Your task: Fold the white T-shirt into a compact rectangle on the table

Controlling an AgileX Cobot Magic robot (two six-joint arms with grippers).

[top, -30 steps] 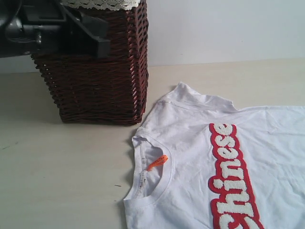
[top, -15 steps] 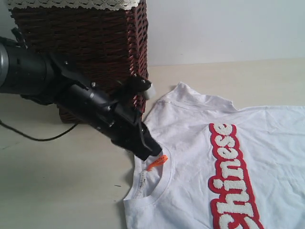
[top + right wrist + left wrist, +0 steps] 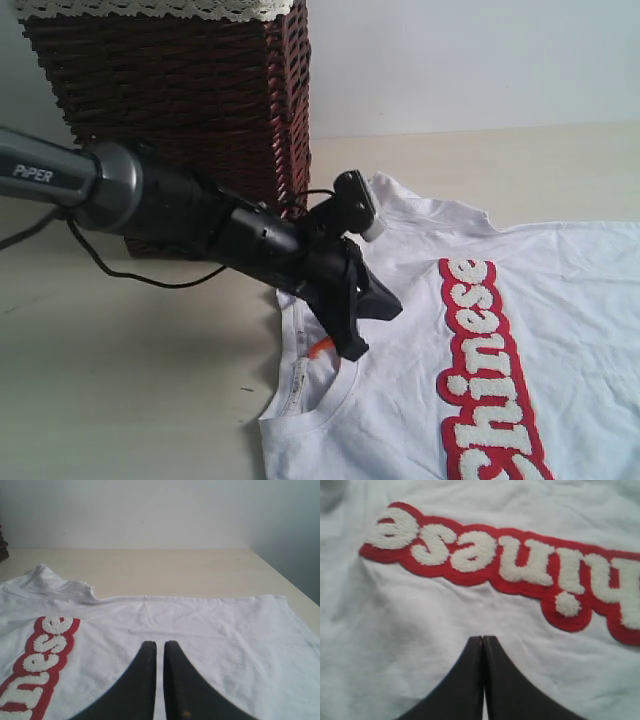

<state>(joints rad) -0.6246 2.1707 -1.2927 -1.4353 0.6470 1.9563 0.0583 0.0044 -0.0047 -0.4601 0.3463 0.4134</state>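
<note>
The white T-shirt [image 3: 400,400] lies flat and face up on the table [image 3: 120,380], red-edged "Chinese" lettering [image 3: 490,370] running down its chest. Its orange neck tag [image 3: 322,347] peeks out under my left gripper [image 3: 378,322]. That gripper hangs just above the collar, pointing toward the chest. In the left wrist view the left gripper [image 3: 483,638] is shut and empty over plain white cloth [image 3: 420,620] beside the lettering [image 3: 520,565]. My right gripper [image 3: 160,644] hovers over the shirt's lower body [image 3: 210,625], fingers nearly together with nothing between them. It is outside the exterior view.
A dark brown wicker basket [image 3: 190,100] with white lace edging stands at the back left, close behind the left arm and near the shirt's shoulder. A black cable [image 3: 150,280] trails from the arm over the table. Bare tabletop [image 3: 175,570] stretches beyond the shirt to a white wall.
The left arm came down from the top left corner, swept past the basket and now reaches over the shirt's collar, partly covering the orange tag. The shirt has not moved.
</note>
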